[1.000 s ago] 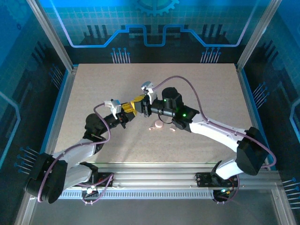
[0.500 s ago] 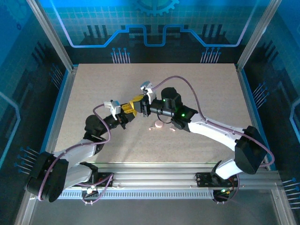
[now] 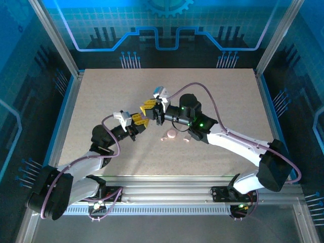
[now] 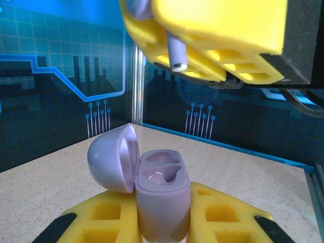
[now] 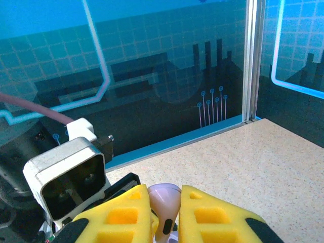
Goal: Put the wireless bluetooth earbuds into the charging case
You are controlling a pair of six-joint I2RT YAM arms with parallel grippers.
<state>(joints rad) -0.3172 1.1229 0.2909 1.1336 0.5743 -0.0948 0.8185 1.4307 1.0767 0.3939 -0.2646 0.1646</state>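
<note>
Speckled beige bench point(image 3: 101, 96) lies under me, with blue-lit panels all around; my left hand point(image 3: 137, 120) is pressed together on the open lilac charging case point(image 4: 162, 200); its lid point(image 4: 114, 157) is swung back to one side and its two moulded wells face up; my right hand point(image 3: 150, 107) hangs just above the case, pinching a lilac earbud point(image 5: 164, 205) whose stem point(image 4: 174, 53) points down, apart from the wells; further out, near my right forearm, a round pink case point(image 3: 172, 134) lies on the bench between two small pale pink pieces point(image 3: 163, 138), too small to make out.
</note>
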